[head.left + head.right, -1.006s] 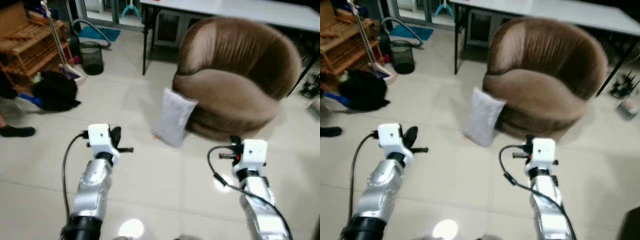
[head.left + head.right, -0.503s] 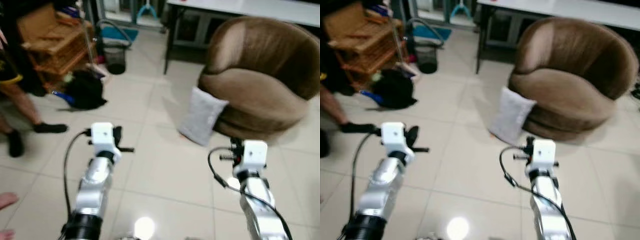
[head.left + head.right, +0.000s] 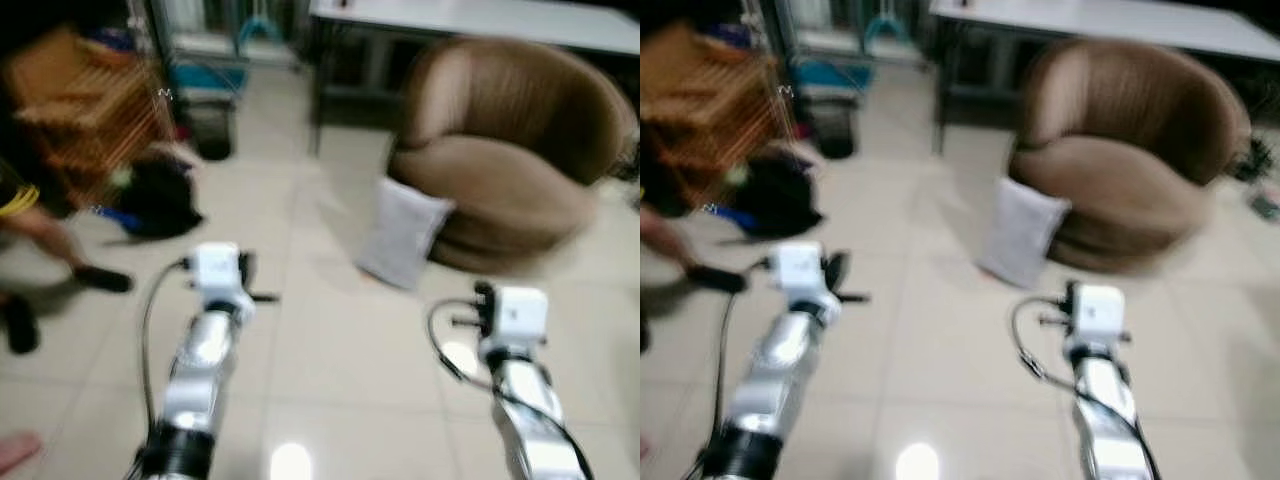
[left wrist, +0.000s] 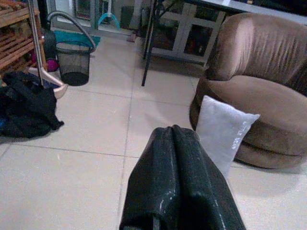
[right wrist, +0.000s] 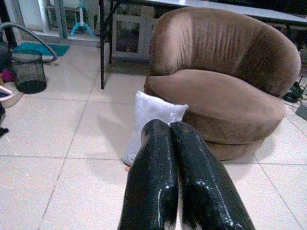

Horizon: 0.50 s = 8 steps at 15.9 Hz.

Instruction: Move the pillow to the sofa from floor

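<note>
A light grey pillow (image 3: 405, 232) stands on the tiled floor and leans against the front of the brown round sofa chair (image 3: 510, 150). Both arms are held out low in front of me, well short of the pillow. The left wrist view looks past my left gripper (image 4: 173, 130), whose fingers are pressed shut on nothing, to the pillow (image 4: 223, 134) ahead of it on the right. My right gripper (image 5: 169, 123) is shut and empty too, and it points straight at the pillow (image 5: 153, 108) and the sofa (image 5: 225, 72).
A person's legs (image 3: 40, 230) are at the left, and a foot (image 3: 15, 450) shows at the bottom left. A black bag (image 3: 160, 195), a wooden rack (image 3: 80, 110) and a mesh bin (image 4: 73, 62) stand at the left. A white table (image 3: 480, 15) is behind the sofa.
The camera has swung left and the picture is now blurred. A person's legs have come into view at the left. The pillow and both arms have kept their places.
</note>
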Tool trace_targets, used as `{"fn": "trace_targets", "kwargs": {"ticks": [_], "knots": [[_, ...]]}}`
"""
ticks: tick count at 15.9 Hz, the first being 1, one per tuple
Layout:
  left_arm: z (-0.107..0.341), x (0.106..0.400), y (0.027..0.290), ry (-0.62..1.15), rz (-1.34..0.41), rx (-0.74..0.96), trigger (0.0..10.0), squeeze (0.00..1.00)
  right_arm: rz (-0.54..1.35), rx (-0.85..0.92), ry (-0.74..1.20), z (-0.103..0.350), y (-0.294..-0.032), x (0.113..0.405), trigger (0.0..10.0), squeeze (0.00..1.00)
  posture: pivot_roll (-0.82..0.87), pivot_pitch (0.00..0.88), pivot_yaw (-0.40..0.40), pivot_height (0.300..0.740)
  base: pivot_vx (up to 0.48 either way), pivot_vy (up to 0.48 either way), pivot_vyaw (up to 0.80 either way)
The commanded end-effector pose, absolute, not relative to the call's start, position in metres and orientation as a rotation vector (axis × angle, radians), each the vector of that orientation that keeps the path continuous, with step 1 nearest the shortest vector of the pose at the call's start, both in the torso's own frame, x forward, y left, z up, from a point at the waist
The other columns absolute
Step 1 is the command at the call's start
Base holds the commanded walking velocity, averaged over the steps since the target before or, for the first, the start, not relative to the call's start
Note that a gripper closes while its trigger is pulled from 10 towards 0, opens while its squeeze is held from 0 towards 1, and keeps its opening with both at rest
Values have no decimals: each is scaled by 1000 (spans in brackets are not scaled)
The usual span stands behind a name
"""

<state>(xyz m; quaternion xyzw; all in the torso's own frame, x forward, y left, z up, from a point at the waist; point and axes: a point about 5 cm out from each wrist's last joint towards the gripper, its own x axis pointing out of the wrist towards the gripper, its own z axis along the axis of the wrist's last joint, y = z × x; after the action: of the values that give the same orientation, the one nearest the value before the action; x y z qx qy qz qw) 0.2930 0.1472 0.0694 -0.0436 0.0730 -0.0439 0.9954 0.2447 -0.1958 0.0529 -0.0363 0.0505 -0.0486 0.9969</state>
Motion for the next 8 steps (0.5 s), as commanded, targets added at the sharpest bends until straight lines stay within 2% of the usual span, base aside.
{"fn": "trace_targets", "kwargs": {"ticks": [1, 5, 8], "knots": [[68, 294, 154, 163, -58, -81, 10000, 0, -92, -70, 84, 56, -193, 246, 10000, 0, -27, 26, -55, 740, 0, 0, 0], [70, 294, 155, 153, -56, -69, 10000, 0, -89, -67, 86, 55, -191, 244, 10000, 0, -27, 42, -62, 740, 0, 0, 0], [70, 293, 154, 155, -68, -38, 10000, 0, -85, -68, 92, 54, -192, 242, 10000, 0, -31, 55, -71, 740, 370, 306, 0]]}}
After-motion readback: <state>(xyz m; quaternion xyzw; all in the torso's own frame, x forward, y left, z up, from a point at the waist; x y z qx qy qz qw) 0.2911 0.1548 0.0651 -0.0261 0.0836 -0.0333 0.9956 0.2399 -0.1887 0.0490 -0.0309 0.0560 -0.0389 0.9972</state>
